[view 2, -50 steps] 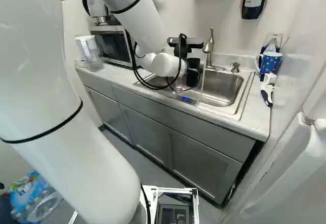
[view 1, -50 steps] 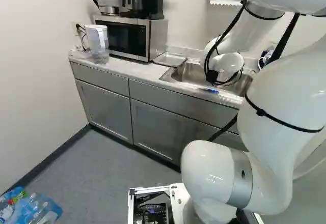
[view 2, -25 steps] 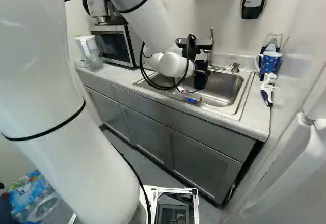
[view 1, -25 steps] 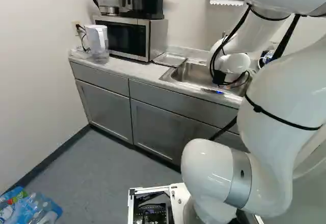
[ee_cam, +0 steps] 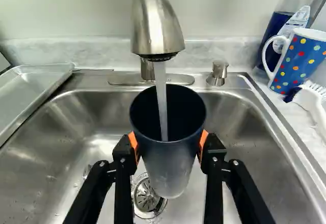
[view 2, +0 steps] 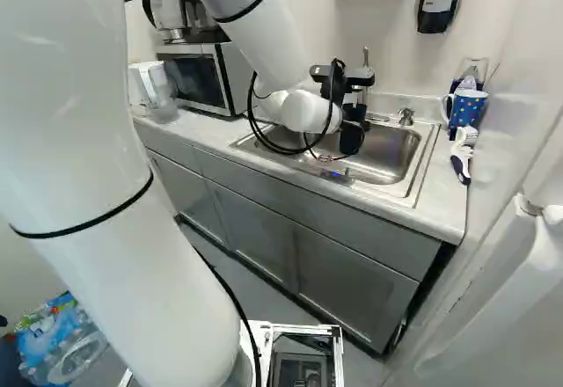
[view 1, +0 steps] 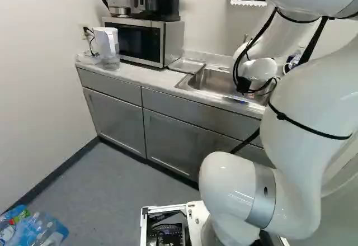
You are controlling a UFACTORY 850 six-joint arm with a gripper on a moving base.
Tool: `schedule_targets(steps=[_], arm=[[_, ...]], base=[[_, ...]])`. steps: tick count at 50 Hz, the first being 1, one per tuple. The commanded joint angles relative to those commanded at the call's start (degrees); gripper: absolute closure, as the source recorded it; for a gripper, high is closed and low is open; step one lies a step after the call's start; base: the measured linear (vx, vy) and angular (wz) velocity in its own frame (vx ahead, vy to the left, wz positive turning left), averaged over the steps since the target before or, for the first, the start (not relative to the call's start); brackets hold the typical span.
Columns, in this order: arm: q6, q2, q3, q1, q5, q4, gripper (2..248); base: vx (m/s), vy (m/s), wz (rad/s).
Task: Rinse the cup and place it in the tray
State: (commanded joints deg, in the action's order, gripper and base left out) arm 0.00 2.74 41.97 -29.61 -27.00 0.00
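Evidently the counter point(view 2: 444, 195) keeps its sink point(ee_cam: 66, 137) and tray point(ee_cam: 35, 81) side by side, the tray towards the back edge, handy for setting down. Over the sink, below the faucet point(ee_cam: 155, 28), the gripper point(ee_cam: 169, 143) pinches the cup point(ee_cam: 170, 168) between its orange pads point(ee_cam: 203, 141), mouth up under the running water point(ee_cam: 161, 102), probably so the inside rinses and spills drain away

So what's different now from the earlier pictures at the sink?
The gripper has moved rightward in both base views, toward the faucet, carrying the dark cup with it; water now runs into the cup. I see nothing newly gripped or released. The tray, spotted mug and pitcher stayed put.
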Motion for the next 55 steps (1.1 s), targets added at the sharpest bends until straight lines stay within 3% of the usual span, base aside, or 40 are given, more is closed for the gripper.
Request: schedule_targets(steps=[55], arm=[[0.00,0.00,0.00,0.00,0.00,0.00,124]], base=[[0.000,0.000,0.000]])
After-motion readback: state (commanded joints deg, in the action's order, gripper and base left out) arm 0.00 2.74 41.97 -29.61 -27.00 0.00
